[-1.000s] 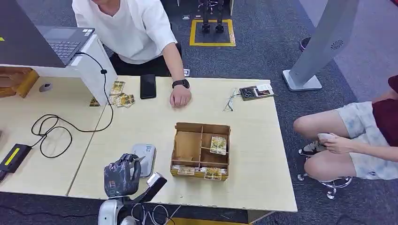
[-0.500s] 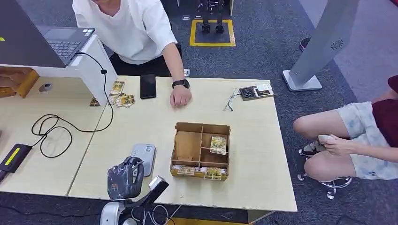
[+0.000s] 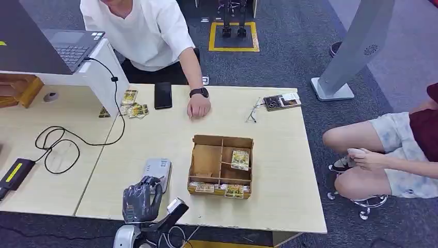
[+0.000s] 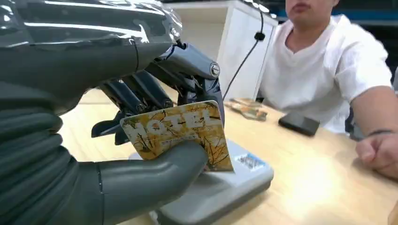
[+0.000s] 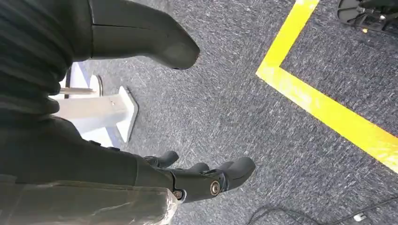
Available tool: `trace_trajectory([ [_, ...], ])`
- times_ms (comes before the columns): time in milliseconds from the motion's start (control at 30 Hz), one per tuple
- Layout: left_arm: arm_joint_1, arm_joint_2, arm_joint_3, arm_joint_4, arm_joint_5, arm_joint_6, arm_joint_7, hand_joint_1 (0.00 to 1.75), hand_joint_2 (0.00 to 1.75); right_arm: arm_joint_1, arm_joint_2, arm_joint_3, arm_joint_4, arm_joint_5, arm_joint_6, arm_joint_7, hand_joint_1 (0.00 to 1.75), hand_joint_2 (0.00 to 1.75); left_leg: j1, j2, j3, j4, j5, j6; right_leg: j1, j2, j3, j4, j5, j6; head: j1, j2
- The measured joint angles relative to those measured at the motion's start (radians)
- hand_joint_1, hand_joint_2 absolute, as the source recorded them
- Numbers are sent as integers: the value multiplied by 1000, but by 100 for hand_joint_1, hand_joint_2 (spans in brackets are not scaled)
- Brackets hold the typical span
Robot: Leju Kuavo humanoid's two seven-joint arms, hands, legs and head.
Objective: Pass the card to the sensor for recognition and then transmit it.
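The robot's left hand (image 4: 141, 140) is pinching a yellow hotel card (image 4: 180, 133) between its thick thumb and darker fingers (image 4: 141, 91), holding it just above the grey sensor (image 4: 225, 183) lying on the pale wooden table (image 3: 155, 134). In the head view, the same hand (image 3: 139, 201) is hovering over the near end of the sensor (image 3: 159, 170), close to the table's front edge, the card itself hidden behind the hand. Just beside the sensor, a partitioned cardboard box (image 3: 221, 166) is holding more cards in its compartments — one lying in a right-hand cell, others lined up along the front strip.

Across the table, a person in a white shirt (image 3: 144, 31) is resting a hand (image 3: 199, 106) on the tabletop near a black phone (image 3: 162, 95) and a loose scatter of cards (image 3: 131, 106). A second person is sitting on a stool (image 3: 361, 201) off the table's right end.

The right hand (image 5: 197, 176) is hanging over grey carpet — its fingers apart, gripping nothing — near a strip of yellow floor tape (image 5: 324, 103).
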Motion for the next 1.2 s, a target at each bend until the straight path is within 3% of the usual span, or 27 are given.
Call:
trace_trajectory([
  [200,-41,14,-46,94,14,0,77,175,175,0,0,-2,0,15,3,0,0,175,0,-1,2,0,0,0,0,-1,3,0,0,0,0,0],
  [800,-77,53,-146,167,68,0,121,175,175,0,-1,-3,0,14,4,0,0,175,0,-2,7,0,0,0,0,-3,9,0,0,0,0,0],
  [867,-69,53,-146,152,76,0,94,175,175,0,-1,-3,0,14,3,0,0,175,0,-2,7,0,0,0,0,-3,9,0,0,0,0,0],
  [1067,-15,-3,-41,24,110,1,-147,175,175,1,-1,-6,0,15,0,0,0,175,0,-2,6,0,0,0,0,-2,6,0,0,0,2,0],
  [1200,0,-11,11,-32,126,1,-169,175,175,3,-1,-6,0,15,0,2,0,175,0,-1,5,0,0,0,0,-2,5,0,0,0,1,0],
])
